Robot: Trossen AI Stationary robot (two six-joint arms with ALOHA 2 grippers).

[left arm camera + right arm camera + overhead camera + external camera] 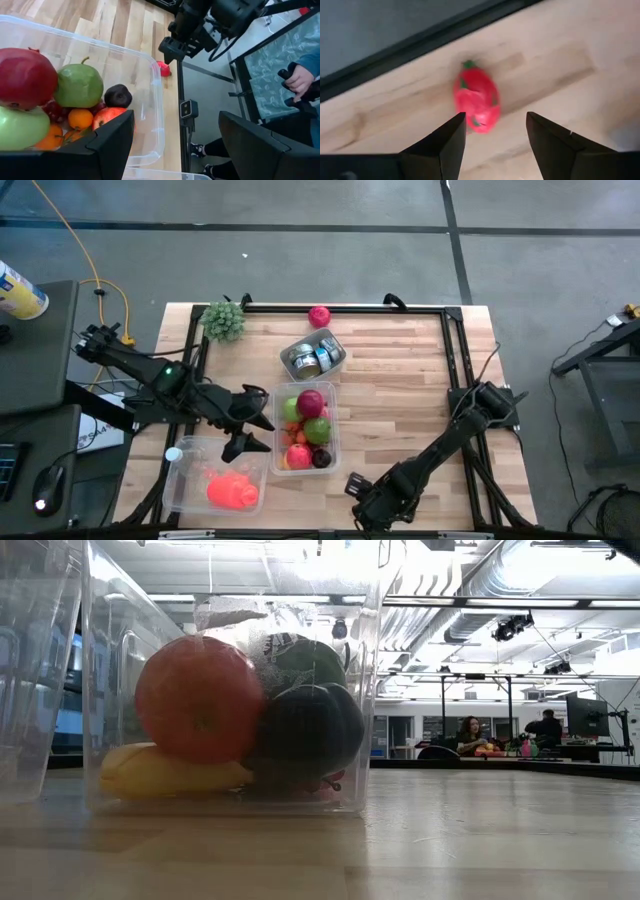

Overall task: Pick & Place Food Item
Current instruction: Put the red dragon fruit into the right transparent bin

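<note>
Right tool [495,135] hung open, empty, over the strawberry [477,104] on the table [560,65]; you needed fingers straddling it before closing.

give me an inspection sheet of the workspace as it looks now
surface: wooden table, bare on its right half
job's things: clear bin of fruit; red strawberry-like item lying on the wood ahead of the right gripper
clutter: small bin of cans, green plant, pink-red fruit, second clear bin with an orange-red item
grippers: left gripper open beside the fruit bin; right gripper open, empty
cables: yellow cable on the floor
surroundings: people at desks far off
</note>
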